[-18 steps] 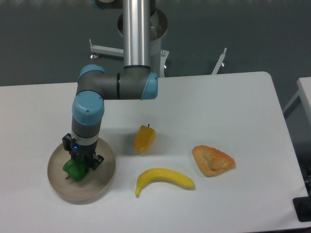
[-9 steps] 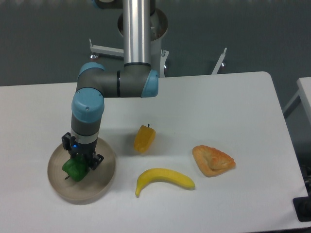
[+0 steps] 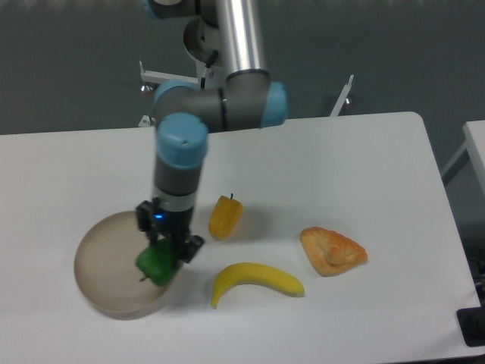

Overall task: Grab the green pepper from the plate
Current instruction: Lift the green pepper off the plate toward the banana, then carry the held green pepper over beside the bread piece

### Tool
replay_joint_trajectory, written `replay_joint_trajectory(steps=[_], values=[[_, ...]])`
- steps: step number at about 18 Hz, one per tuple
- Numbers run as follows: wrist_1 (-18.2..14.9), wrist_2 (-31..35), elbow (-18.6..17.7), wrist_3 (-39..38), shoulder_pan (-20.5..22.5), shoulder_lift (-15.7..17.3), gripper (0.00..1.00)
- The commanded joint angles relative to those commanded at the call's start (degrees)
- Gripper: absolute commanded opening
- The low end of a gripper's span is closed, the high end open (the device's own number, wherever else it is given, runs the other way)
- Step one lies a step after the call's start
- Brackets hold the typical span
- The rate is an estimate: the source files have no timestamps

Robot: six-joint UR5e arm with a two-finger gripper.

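Observation:
My gripper [image 3: 161, 258] is shut on the green pepper [image 3: 157, 265], a small glossy bright-green lump that hangs over the right edge of the plate [image 3: 106, 262]. The plate is a round beige-grey dish at the table's front left, and its inside now shows bare. Whether the pepper still touches the rim I cannot tell; it looks lifted a little above it.
A yellow-orange pepper [image 3: 225, 216] lies just right of the gripper. A banana [image 3: 256, 280] lies at the front, close to the plate's right rim. A pastry [image 3: 332, 250] sits farther right. The arm's base post [image 3: 227, 30] stands at the back.
The arm has swung right with the green pepper in the gripper, carrying it from the plate's middle to above its right rim.

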Motion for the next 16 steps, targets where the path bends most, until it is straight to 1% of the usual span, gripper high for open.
replay_joint_trajectory(steps=[2,5,9,12,16], values=[[-0.09,0.44,1.40,3.52,1.95,-0.52,0.39],[-0.18,3.25,3.60,8.09,5.64,-1.57,0.39],[-0.27,4.58,4.40,14.77,9.07,-2.19,0.39],[-0.18,4.58,4.57,16.54,10.65,-2.19,0.39],[-0.18,4.58,5.36,16.63,11.01,-2.28,0.39]])
